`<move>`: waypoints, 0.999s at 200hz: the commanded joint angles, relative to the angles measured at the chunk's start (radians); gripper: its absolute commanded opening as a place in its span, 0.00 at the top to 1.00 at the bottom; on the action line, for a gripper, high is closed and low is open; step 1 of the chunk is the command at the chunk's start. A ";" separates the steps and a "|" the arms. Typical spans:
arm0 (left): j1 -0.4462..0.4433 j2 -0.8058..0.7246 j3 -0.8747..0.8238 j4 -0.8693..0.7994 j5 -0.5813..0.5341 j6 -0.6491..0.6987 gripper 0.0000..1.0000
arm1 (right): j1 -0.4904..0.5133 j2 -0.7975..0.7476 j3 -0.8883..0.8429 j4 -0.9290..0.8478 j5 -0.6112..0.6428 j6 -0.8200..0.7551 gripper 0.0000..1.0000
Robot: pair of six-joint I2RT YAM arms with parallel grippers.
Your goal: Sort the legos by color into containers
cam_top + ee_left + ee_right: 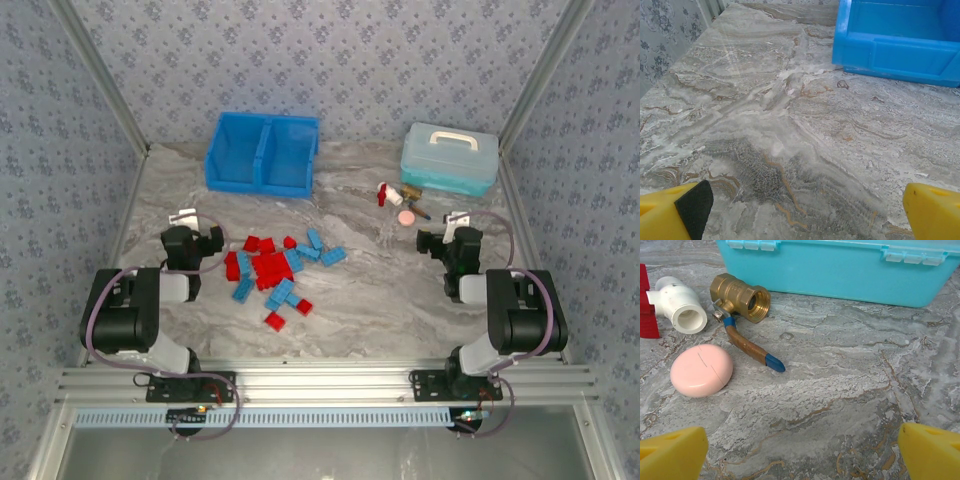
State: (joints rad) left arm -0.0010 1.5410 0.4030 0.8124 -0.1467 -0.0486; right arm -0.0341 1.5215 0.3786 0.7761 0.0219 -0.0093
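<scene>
The legos point(275, 270) lie in a loose pile of red and light blue bricks at mid-table, between the two arms. Behind them stands the bright blue bin point(255, 178), whose two containers, left point(237, 148) and right point(291, 150), hold nothing I can see. My left gripper point(186, 222) hovers left of the pile, open, with bare table between its yellow fingers point(675, 212); the bin's front corner point(900, 55) is ahead of it on the right. My right gripper point(458, 226) is open over bare table at the right, well away from the bricks.
A pale teal lidded box point(448, 158) stands at the back right. In front of it lie a brass valve point(740, 297), a white pipe fitting with a red handle point(682, 302) and a pink disc point(701, 370), just ahead of my right gripper point(802, 452). Patterned walls enclose the table.
</scene>
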 commanded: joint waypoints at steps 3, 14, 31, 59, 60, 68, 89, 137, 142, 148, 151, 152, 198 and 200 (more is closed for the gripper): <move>0.002 -0.008 0.003 0.012 0.017 0.008 0.01 | 0.000 -0.001 0.013 0.023 0.008 -0.009 0.00; 0.004 -0.008 0.003 0.011 0.019 0.009 0.01 | -0.001 -0.002 0.014 0.025 0.009 -0.009 0.00; 0.003 -0.009 0.003 0.011 0.019 0.008 0.01 | 0.006 -0.034 0.024 -0.014 0.015 -0.012 0.00; 0.004 -0.007 0.003 0.012 0.021 0.008 0.01 | 0.062 -0.255 0.123 -0.355 0.145 0.027 0.00; 0.003 -0.007 0.003 0.013 0.021 0.008 0.01 | 0.063 -0.264 0.125 -0.365 0.149 0.036 0.00; 0.003 -0.009 0.002 0.013 0.022 0.007 0.01 | 0.065 -0.336 0.156 -0.476 0.169 0.128 0.00; 0.002 -0.018 0.007 0.000 0.005 0.005 0.01 | 0.070 -0.461 0.301 -0.859 0.158 0.370 0.00; -0.022 -0.265 0.112 -0.378 -0.046 -0.030 0.01 | 0.174 -0.518 0.505 -1.301 -0.030 0.414 0.00; -0.027 -0.299 0.130 -0.437 -0.059 -0.050 0.01 | 0.193 -0.506 0.525 -1.336 -0.050 0.412 0.00; -0.032 -0.336 0.160 -0.513 -0.073 -0.081 0.01 | 0.219 -0.488 0.546 -1.368 -0.068 0.410 0.00; -0.038 -0.355 0.179 -0.555 -0.078 -0.096 0.01 | 0.236 -0.477 0.559 -1.384 -0.073 0.410 0.00; -0.039 -0.359 0.185 -0.568 -0.079 -0.101 0.01 | 0.241 -0.473 0.563 -1.393 -0.074 0.408 0.00; -0.156 -0.394 0.461 -1.109 -0.030 -0.288 0.01 | 0.536 -0.237 0.737 -1.539 -0.041 0.374 0.00; -0.162 -0.391 0.472 -1.127 -0.027 -0.292 0.01 | 0.547 -0.227 0.743 -1.539 -0.036 0.373 0.00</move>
State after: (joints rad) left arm -0.1005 1.1385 0.7715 0.0643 -0.2062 -0.2287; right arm 0.3969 1.2003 1.0313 -0.6090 -0.0200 0.3695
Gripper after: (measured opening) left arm 0.993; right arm 0.999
